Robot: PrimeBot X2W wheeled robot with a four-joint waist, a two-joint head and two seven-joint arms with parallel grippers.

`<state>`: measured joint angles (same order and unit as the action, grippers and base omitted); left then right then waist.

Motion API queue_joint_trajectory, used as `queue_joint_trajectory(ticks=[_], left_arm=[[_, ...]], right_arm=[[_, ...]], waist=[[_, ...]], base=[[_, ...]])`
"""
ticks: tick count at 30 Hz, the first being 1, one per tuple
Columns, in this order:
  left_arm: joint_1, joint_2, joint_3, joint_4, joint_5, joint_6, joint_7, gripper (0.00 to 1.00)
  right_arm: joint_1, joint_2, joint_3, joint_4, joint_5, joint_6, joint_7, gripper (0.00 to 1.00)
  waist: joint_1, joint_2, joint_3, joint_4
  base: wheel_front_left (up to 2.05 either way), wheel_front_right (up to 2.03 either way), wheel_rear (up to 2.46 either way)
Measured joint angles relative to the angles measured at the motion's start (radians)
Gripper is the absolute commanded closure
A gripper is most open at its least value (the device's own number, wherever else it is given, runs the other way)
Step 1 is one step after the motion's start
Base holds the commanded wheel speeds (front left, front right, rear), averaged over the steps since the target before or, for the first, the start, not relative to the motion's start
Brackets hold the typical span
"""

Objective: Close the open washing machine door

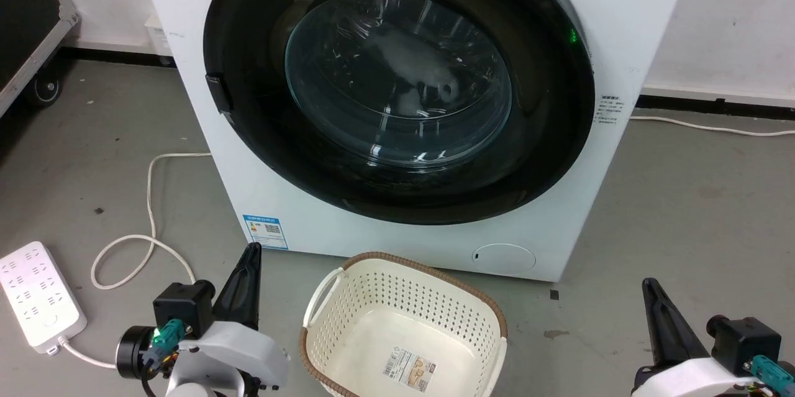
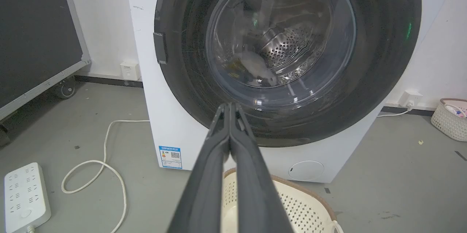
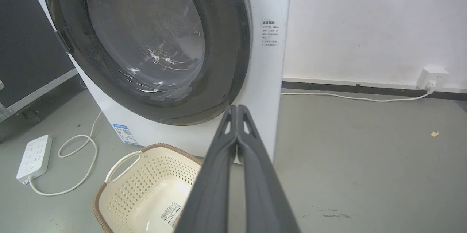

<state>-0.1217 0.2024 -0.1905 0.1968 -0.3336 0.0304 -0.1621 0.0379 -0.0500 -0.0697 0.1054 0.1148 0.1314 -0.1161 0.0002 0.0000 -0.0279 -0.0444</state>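
Head view: left end effector [image 1: 252, 249] low

The grey concrete floor [image 1: 683, 217] carries the boxy white washing machine [image 1: 404, 241], a cream perforated plastic basket [image 1: 397, 297] just before it, a white power strip [image 1: 38, 294] and a looped white cable [image 1: 149, 198].

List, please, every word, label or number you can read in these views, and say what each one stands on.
No text here is legible enough to quote.
Blue sticker, low left on the front of the washing machine: print and a code square, too small to read.
Black printed notice, near the machine's right edge: several lines, too blurred to read.
Paper label, inside the cream laundry basket: barcode and print, too small to read.
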Motion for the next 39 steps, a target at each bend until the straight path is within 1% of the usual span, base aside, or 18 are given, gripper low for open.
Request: queue_joint_trajectory(ticks=[39], left_arm=[[0.042, -0.063, 0.080, -0.082, 0.141, -0.014, 0.066, 1.00]], right_arm=[[-0.007, 0.000, 0.028, -0.043, -0.045, 0.000, 0.048, 1.00]], waist=[[0.0000, 0.0000, 0.012, 0.019]], base=[[0.00, 0.00, 0.00]])
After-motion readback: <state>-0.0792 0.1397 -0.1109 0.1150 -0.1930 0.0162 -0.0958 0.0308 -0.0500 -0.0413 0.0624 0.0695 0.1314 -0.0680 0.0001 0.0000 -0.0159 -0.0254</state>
